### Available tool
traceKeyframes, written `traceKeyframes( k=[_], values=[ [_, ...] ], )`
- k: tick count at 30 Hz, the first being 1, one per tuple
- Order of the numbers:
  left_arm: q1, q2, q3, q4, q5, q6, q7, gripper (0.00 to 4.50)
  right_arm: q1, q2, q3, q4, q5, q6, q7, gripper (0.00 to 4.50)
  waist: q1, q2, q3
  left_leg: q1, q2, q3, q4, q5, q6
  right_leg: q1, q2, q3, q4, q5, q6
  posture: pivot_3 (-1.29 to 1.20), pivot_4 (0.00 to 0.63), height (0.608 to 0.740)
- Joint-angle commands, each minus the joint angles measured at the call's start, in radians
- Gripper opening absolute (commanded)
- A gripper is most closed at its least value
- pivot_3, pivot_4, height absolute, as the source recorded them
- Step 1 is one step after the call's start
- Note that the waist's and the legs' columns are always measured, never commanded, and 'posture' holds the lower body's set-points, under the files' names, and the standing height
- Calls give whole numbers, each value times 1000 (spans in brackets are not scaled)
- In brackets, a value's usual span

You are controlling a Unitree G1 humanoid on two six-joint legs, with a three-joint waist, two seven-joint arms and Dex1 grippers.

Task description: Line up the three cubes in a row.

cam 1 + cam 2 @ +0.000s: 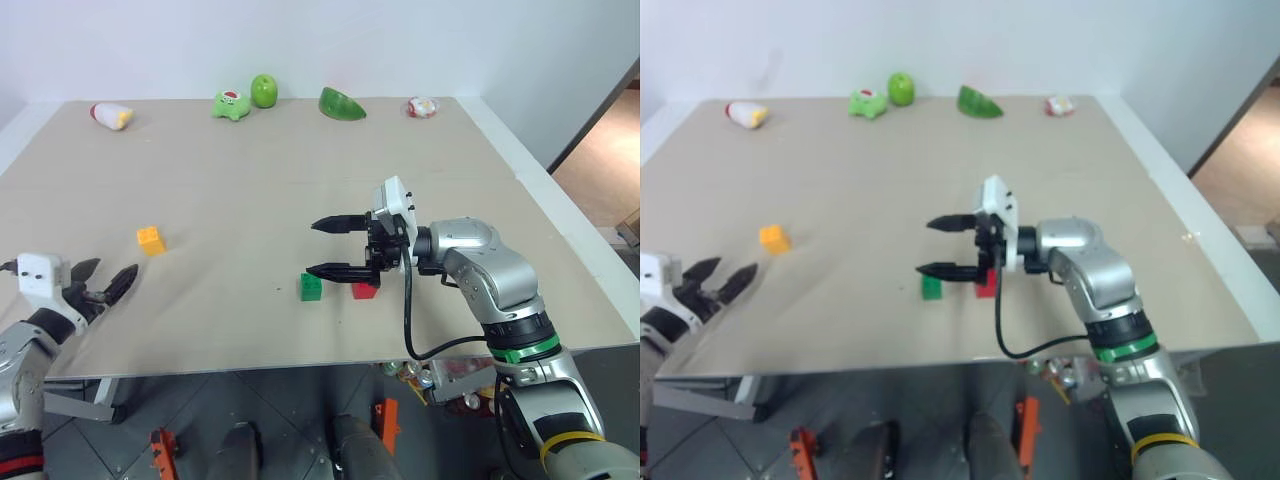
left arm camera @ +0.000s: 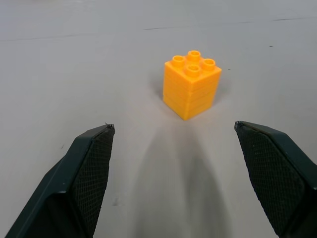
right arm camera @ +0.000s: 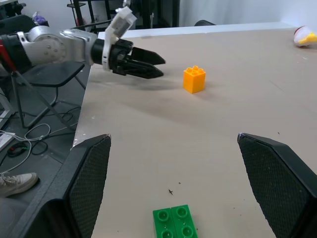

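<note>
The orange-yellow cube (image 1: 151,240) stands alone on the left part of the table. My left gripper (image 1: 108,275) is open near the front left edge, pointing at that cube (image 2: 191,84) from a short way off. The green cube (image 1: 311,287) and the red cube (image 1: 365,290) sit close side by side near the front middle. My right gripper (image 1: 313,248) hovers open just above and behind them, fingers pointing left, and partly covers the red cube. Nothing is between either gripper's fingers.
Toys line the far edge: a white and red one (image 1: 111,115), a green frog (image 1: 231,104), a green apple (image 1: 264,90), a green wedge (image 1: 341,104) and a small red-white one (image 1: 422,106). The table's front edge (image 1: 300,365) lies just below the green and red cubes.
</note>
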State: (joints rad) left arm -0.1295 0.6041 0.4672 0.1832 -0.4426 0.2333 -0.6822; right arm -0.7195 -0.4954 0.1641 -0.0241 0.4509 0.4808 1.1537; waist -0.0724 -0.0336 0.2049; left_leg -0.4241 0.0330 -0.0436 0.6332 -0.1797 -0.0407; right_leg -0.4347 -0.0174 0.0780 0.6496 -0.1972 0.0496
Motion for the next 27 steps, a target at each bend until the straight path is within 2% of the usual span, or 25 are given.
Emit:
traceKeyframes(
  k=[1,6,10,27],
  values=[
    [-68,5,-64,53,55,-52,-2,4003,-6,-16,-42,-43,22,-3,-1,4263,1,0,0,0,0,0,0,0,0,0,0,0,0,0,0,0,150,733],
    [-161,-11,-125,167,115,-92,33,4003,8,-30,-57,-60,29,3,-12,4263,1,0,0,0,0,0,0,0,0,0,0,0,0,2,3,0,150,733],
    [-225,-28,-115,239,124,-95,96,4003,20,-36,-62,-72,33,7,-20,4263,0,0,0,0,0,0,0,0,0,0,0,0,0,3,5,0,150,733],
    [-300,-99,-147,244,123,-61,196,4003,17,1,-52,-97,52,23,-67,4263,5,-1,0,0,-1,-1,1,2,0,1,0,0,0,5,8,0,150,733]
  ],
)
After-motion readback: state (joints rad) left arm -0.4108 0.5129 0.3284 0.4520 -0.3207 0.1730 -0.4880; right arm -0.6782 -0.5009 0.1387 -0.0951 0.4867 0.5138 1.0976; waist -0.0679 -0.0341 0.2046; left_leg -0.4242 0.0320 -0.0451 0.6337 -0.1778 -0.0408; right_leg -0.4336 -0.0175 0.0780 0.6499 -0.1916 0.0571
